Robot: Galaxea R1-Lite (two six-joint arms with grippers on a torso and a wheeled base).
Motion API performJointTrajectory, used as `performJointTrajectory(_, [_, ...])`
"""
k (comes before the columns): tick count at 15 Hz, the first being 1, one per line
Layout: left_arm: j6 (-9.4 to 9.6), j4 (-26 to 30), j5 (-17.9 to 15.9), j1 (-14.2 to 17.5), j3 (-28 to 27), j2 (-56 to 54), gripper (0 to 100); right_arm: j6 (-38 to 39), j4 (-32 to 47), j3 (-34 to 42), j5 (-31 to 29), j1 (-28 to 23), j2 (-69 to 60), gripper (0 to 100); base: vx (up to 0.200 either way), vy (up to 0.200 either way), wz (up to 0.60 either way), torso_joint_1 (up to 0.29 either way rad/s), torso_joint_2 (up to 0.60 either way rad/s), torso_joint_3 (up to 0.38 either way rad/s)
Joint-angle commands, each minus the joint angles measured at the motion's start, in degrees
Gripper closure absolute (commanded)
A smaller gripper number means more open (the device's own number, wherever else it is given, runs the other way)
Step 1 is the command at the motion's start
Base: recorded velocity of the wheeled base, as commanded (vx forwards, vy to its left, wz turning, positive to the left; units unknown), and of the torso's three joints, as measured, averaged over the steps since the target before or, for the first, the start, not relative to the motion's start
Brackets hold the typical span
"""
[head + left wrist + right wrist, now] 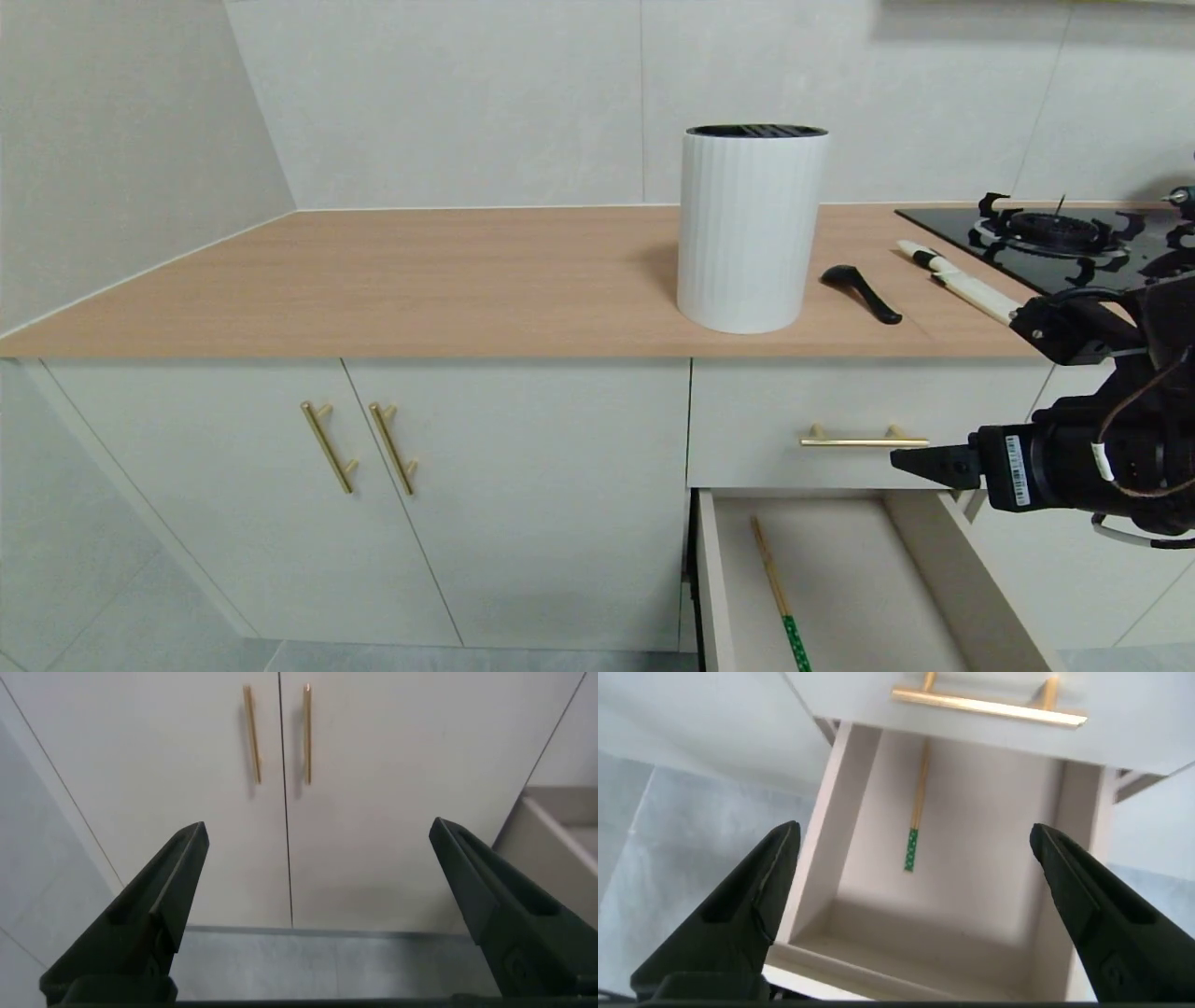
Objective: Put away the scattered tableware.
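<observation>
Wooden chopstick with green dotted end, laid in the pulled-out white drawer, near right.
Black spoon and cream-handled utensil are seen on the wooden counter beyond; left gripper and right gripper are spread wide, empty.

holder: white, ribbed | spoon: black | chopstick: tan, green dotted end | countertop: light wood grain
</observation>
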Motion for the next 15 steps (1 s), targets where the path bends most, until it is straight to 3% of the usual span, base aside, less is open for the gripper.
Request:
performJointTrajectory(1, [0.01,0.0,0.0,0.0,0.0,0.0,0,0.0,-0.1,0.2,0.0,0.0,0.4,0,0.000,0.000,0.00,0.178,-0.46,-0.281])
performJointTrajectory(12, [0.01,0.0,0.0,0.0,0.0,0.0,0,-0.3,-0.6,0.4,0.1,0.0,2.1,0,0.000,0.000,0.00,0.190,-0.44,-0.260])
performJointTrajectory(15, [-0.08,0.0,0.0,0.0,0.0,0.0,0,-5.1,-9.1,-0.3,0.1,-3.1,7.8,0,0.000,0.000,0.00,0.031,-0.06,-0.032])
